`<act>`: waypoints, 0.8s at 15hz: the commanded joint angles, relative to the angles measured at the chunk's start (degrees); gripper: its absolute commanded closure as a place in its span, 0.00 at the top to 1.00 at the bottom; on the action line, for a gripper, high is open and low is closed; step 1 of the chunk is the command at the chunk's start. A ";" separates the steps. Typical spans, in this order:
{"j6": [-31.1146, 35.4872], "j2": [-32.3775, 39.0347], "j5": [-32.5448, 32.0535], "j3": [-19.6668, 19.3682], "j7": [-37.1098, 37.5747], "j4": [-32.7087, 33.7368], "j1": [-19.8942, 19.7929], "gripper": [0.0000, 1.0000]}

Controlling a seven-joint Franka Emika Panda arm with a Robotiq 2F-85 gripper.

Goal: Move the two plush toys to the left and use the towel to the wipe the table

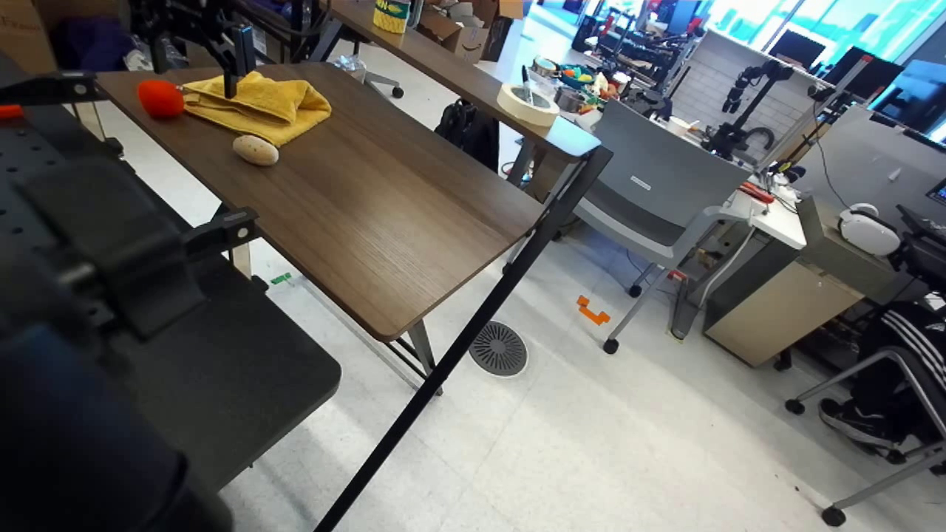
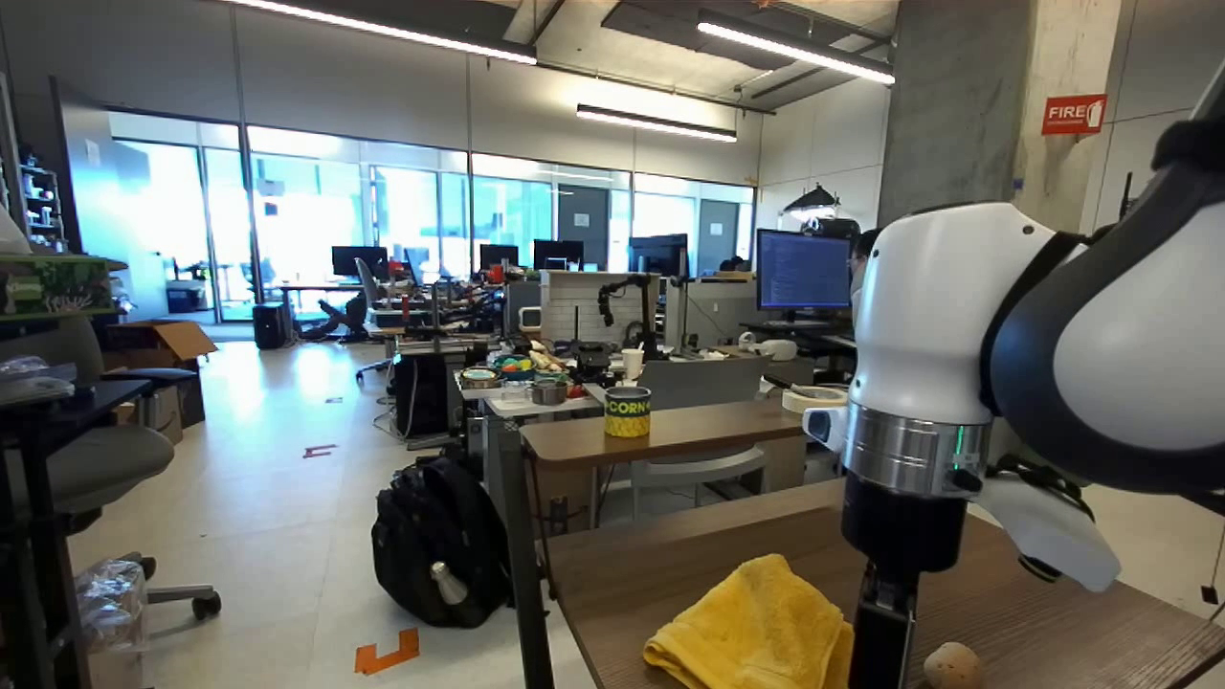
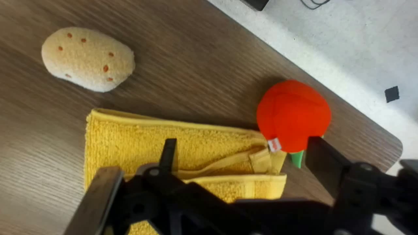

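Under the black end effector (image 3: 241, 150), jaws apart, lies a yellow cloth towel (image 3: 209, 142) on the brown wood-grain worktop (image 1: 384, 207); near the jaws, a round red-orange plush toy (image 3: 294, 114) and oval beige plush toy (image 3: 88, 58); beyond, pale floor (image 1: 562, 428).

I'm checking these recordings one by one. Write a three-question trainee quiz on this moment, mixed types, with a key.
1. True or false: the gripper stands open.
2. Multiple choice: which of these lies beneath the gripper? A) the towel; B) the backpack; C) the chair.
3. Short answer: in the wrist view, which plush toy lies clear of the towel?

Key:
1. True.
2. A.
3. The beige plush toy; table shows between it and the towel, while the red-orange plush toy sits right at the towel's edge.
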 commanded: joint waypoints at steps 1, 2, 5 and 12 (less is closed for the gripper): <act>-0.11 -0.04 0.68 -0.37 -0.50 -0.03 0.41 1.00; -0.24 -0.06 0.70 -0.33 -0.55 0.32 0.36 1.00; -0.76 0.46 1.84 0.89 -1.38 1.13 -0.80 1.00; -4.15 4.78 3.98 4.68 -4.80 4.21 -1.34 1.00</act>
